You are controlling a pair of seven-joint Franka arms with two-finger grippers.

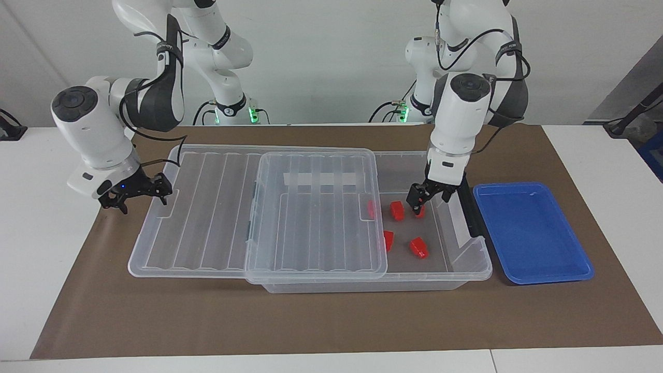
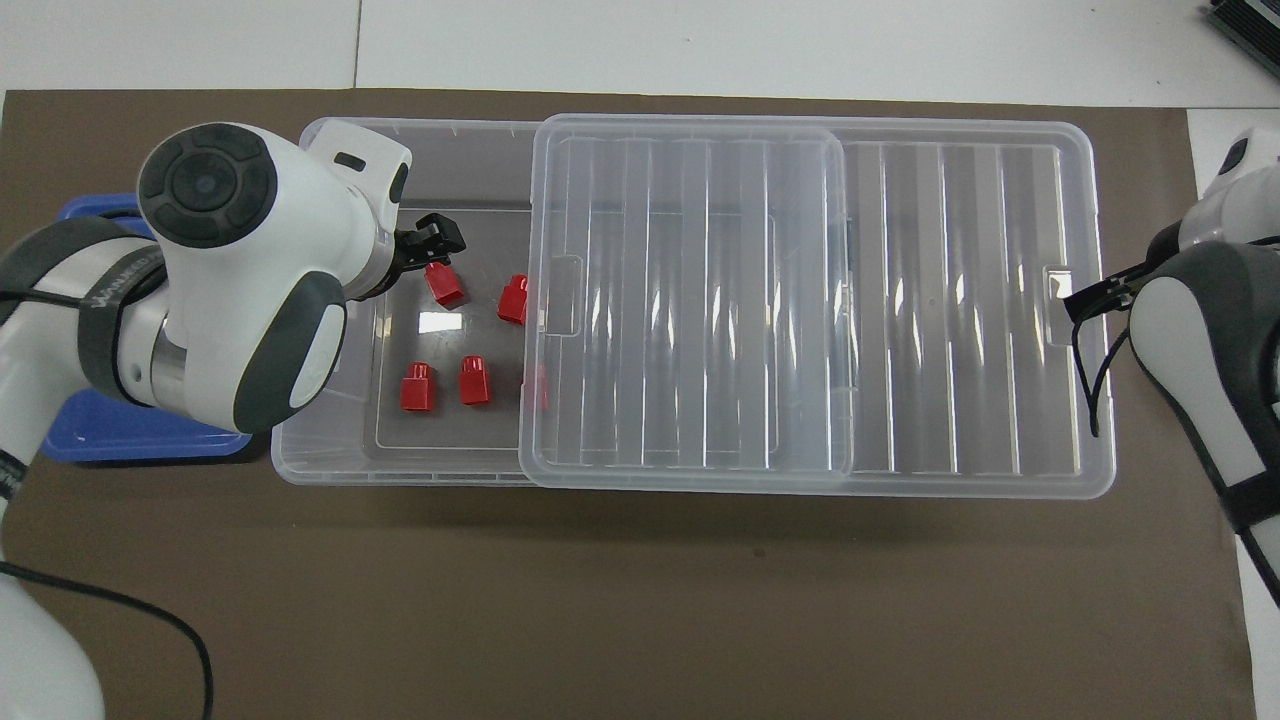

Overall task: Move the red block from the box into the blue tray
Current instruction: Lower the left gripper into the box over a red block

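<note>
The clear box [image 1: 362, 284] lies across the mat with its ribbed lid [image 1: 311, 217] slid toward the right arm's end, so the end beside the blue tray [image 1: 528, 233] is uncovered. Several red blocks lie on the box floor there, such as a red block [image 1: 397, 210] and another red block [image 2: 443, 283]. My left gripper [image 1: 427, 199] hangs open in that uncovered end over the blocks, holding nothing. One of its fingers hides part of a block in the facing view. My right gripper [image 1: 137, 196] stands open at the lid's end rim.
A black latch [image 1: 469, 207] stands on the box's end wall next to the tray. The left arm's big white wrist [image 2: 250, 280] covers most of the blue tray [image 2: 130, 438] from above. Brown mat [image 1: 331, 321] surrounds everything.
</note>
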